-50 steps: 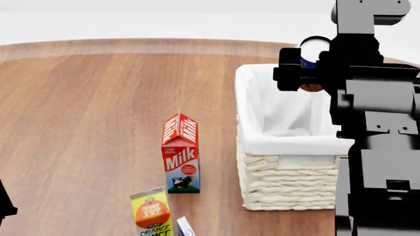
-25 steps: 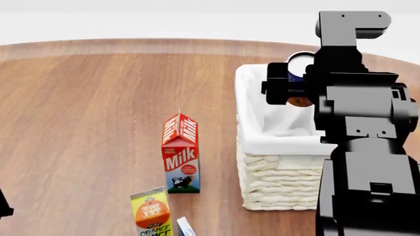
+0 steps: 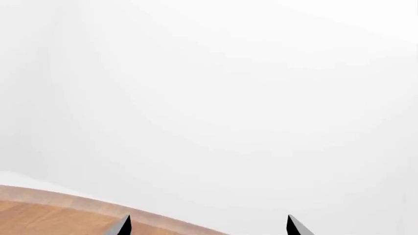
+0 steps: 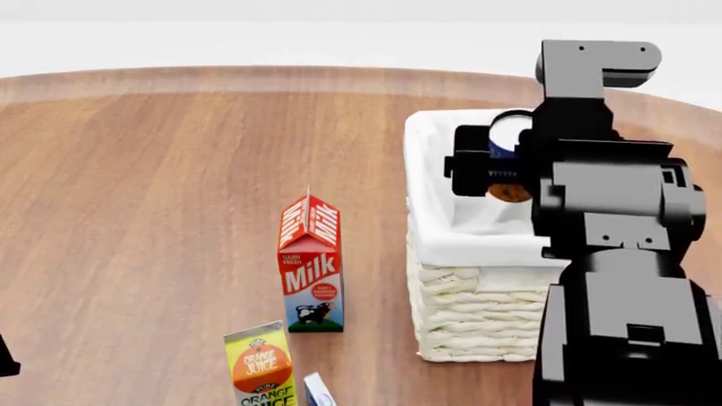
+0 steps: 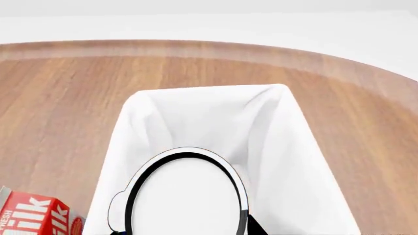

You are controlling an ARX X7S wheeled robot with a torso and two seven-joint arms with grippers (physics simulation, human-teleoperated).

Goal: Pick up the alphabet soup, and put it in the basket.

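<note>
- Now, the right gripper (image 4: pixel 493 166) hung over the open top of the basket (image 4: pixel 479 245), jaws clamped on the alphabet soup (image 4: pixel 505 144).
- Can sat between the jaws, clear of the liner, lifted above the basket's inside; blue label and an orange patch at the low end showed in the head view.
- Pale lid faced up and toward the camera; in the right wrist view that lid (image 5: pixel 186 196) filled the space between the fingers, dark ring around it.
- Beneath the jaws in the right wrist view: white cloth liner (image 5: pixel 281 127) and the hollow of the basket, directly under the can.
- Basket stood on the round wooden table (image 4: pixel 147 194), wicker wall below the folded liner.
- Milk carton (image 4: pixel 310 264) stood upright on the table, well apart from the right jaws, off to the left of the basket's wall in the head view; its red corner (image 5: pixel 33 215) showed at the edge of the right wrist view.
- Orange juice carton (image 4: pixel 260 365) was nearer the camera than the milk, partly cut off; a blue-white scrap beside it, too little visible to name.
- Left gripper (image 3: pixel 207 226): only two dark finger tips seen, standing apart, nothing between them; ahead of them a table edge and blank white.
</note>
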